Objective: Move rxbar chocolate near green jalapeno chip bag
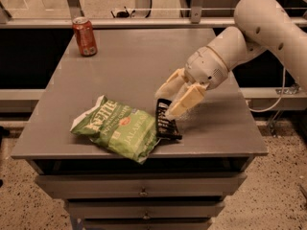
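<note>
The rxbar chocolate (168,123) is a small black wrapper with white lettering. It stands tilted, its lower end on the table and its left edge against the green jalapeno chip bag (119,129). The chip bag lies flat near the table's front edge. My gripper (166,104) hangs just above the bar's upper end, reaching in from the right. Its cream fingers (187,99) are spread apart, with the bar's top end between the tips.
A red soda can (85,36) stands at the back left corner of the grey table (129,66). The table's front edge runs just below the chip bag, with drawers beneath. A rail and glass lie behind the table.
</note>
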Available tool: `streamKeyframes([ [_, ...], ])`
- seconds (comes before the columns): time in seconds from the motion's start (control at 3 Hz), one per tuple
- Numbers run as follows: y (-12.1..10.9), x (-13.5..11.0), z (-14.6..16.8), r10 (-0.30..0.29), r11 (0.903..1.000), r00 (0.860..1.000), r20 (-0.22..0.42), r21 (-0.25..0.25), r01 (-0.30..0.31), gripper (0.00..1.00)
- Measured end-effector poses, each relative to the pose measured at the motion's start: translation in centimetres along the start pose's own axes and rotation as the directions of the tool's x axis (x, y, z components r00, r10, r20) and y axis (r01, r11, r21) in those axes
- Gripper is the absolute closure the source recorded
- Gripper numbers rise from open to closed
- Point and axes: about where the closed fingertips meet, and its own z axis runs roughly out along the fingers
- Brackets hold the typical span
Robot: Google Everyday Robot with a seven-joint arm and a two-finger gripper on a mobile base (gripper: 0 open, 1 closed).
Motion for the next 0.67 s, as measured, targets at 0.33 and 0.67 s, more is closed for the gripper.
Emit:
streamKeyframes([
  [0.33, -0.4, 0.7, -0.1, -0.004, 0.9997, 1.000, -0.029, 0.024, 0.004, 0.00],
  [0.67, -1.5, 2.0, -2.3, 0.010, 0.9948, 0.998, -0.066, 0.101, -0.003, 0.00],
])
